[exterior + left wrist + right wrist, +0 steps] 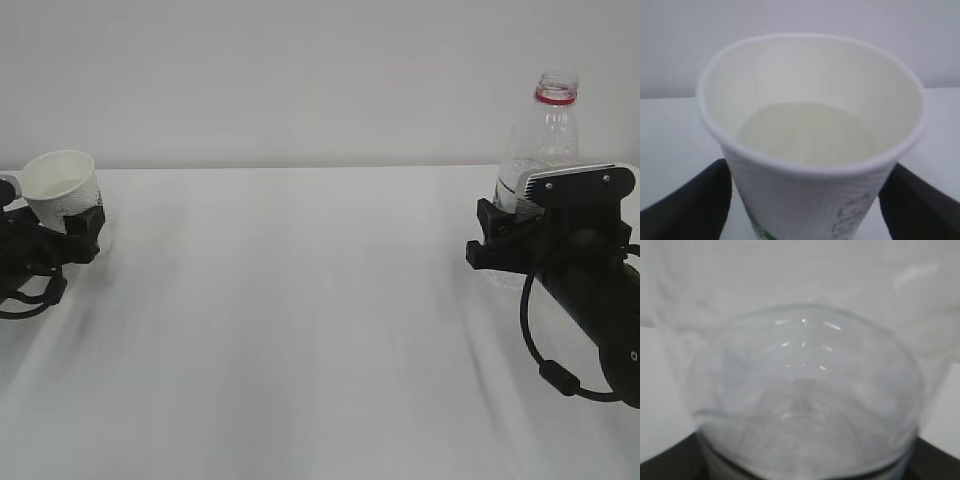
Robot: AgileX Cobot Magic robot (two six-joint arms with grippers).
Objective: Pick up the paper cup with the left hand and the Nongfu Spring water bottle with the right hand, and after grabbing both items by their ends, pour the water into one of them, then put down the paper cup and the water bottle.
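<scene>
Paper cup [62,192] far left on white counter [300,320], upright, between left gripper [70,235] jaws, wide apart, visible gaps. Thin wall crushes easily: hold low, gently. Nongfu Spring water bottle [540,140] upright far right; right gripper [510,225] jaws clamp its lower body. Slick, flexible. Left wrist view best shows cup interior [805,132]; water there unclear.

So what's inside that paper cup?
The cup holds a pale, still pool of water over its bottom. How deep it is can't be seen.
</scene>
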